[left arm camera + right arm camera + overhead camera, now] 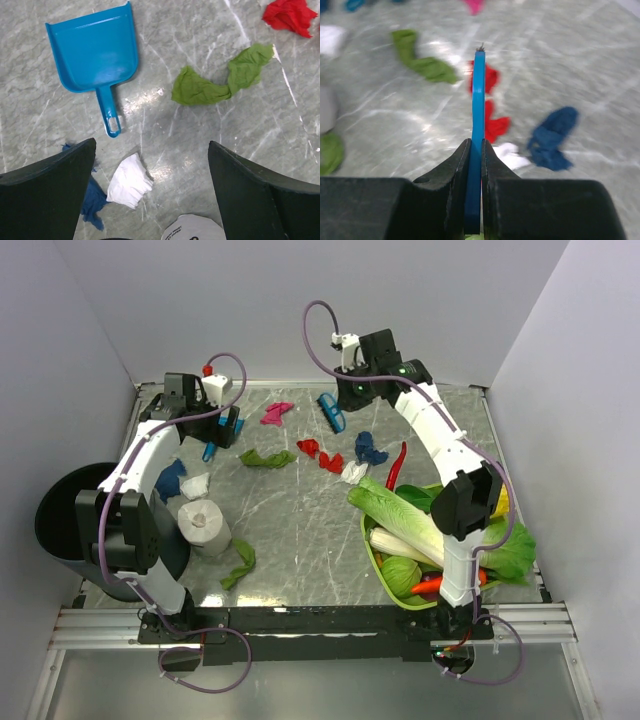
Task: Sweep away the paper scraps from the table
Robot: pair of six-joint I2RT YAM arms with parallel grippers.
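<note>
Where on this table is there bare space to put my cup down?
Bare grey marble table lies near-centre, between the white tissue roll and green vegetable basket. The far half is crowded with crumpled paper scraps.

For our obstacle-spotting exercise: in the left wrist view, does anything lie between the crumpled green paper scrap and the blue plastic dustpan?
Nothing but a tiny white fleck. In the left wrist view, bare grey marble table separates the crumpled green paper scrap from the blue plastic dustpan.

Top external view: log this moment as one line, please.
left gripper open near dustpan | right gripper shut on blue brush | paper scraps scattered on table, none in dustpan
</note>
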